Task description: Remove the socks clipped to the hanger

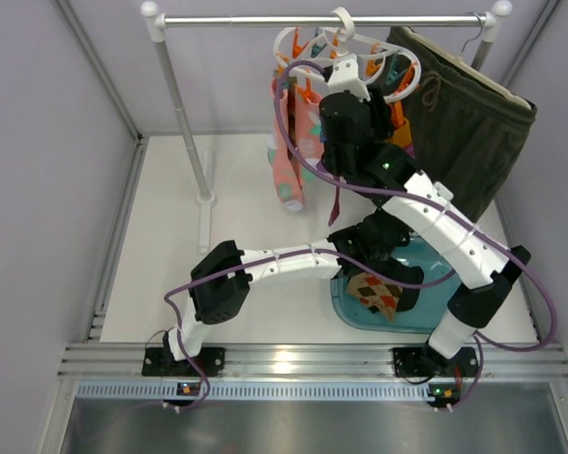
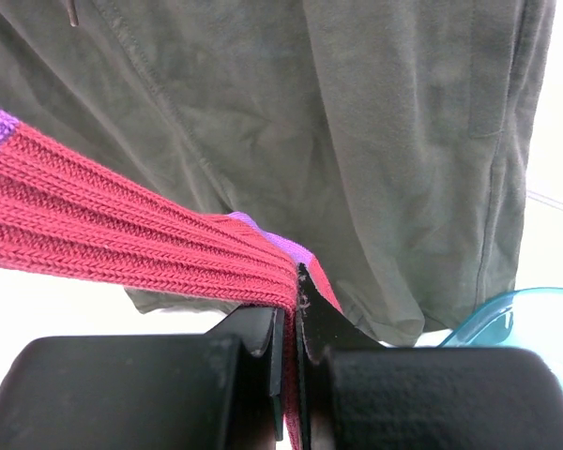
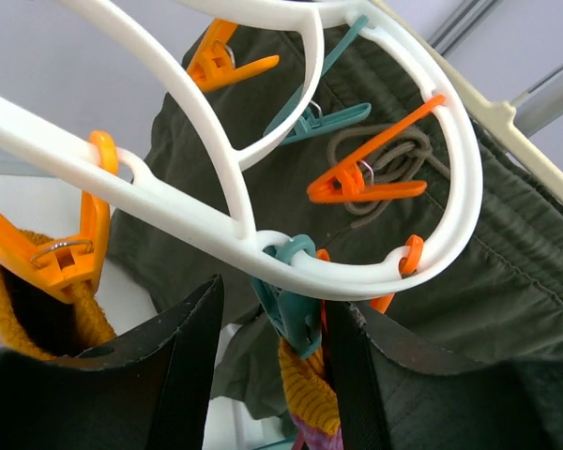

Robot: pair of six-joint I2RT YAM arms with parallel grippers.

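Right arm [image 1: 445, 222] hides much of white plastic ring hanger [image 1: 289, 43]; right hand [image 3: 272, 305] apart around teal clip [image 3: 296, 323]; left hand [image 2: 291, 305] clamped on magenta ribbed sock [image 2: 122, 234]

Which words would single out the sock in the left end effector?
Find the dark olive shorts on the rail. Before them, a taut sock runs into the left end effector. Only it is magenta ribbed knit with purple bands.
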